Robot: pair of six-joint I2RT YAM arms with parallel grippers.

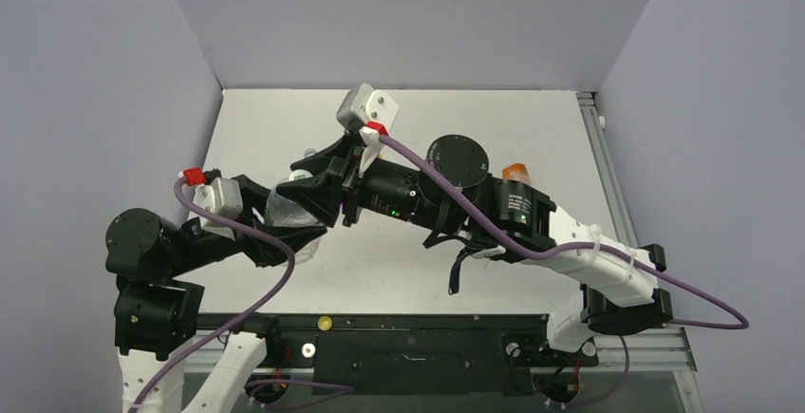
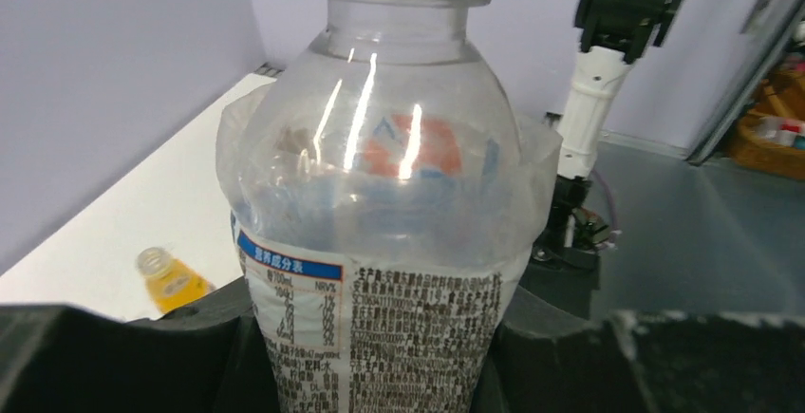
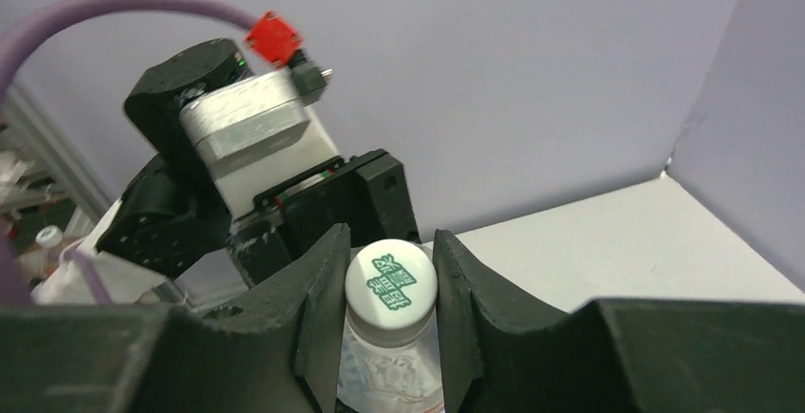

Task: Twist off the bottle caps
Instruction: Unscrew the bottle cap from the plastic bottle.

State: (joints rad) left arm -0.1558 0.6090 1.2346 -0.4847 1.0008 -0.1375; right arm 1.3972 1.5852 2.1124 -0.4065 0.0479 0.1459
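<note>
The water bottle point(image 2: 380, 195) fills the left wrist view, its labelled body clamped between the black fingers point(image 2: 142, 356) of the left gripper point(image 2: 380, 337), over the left half of the table point(image 1: 532, 128). The right gripper point(image 3: 389, 275) is narrowed onto the white cap point(image 3: 391, 285), which sits on the bottle's neck. A yellow juice bottle point(image 2: 171, 282) is on the table beyond. An orange drink bottle point(image 1: 515, 172) shows behind the right arm point(image 1: 589, 252).

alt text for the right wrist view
The right gripper clamps a white cap with green print between its two black fingers, atop a clear water bottle. Behind it sits the left arm with a silver block, against a lilac wall.
</note>
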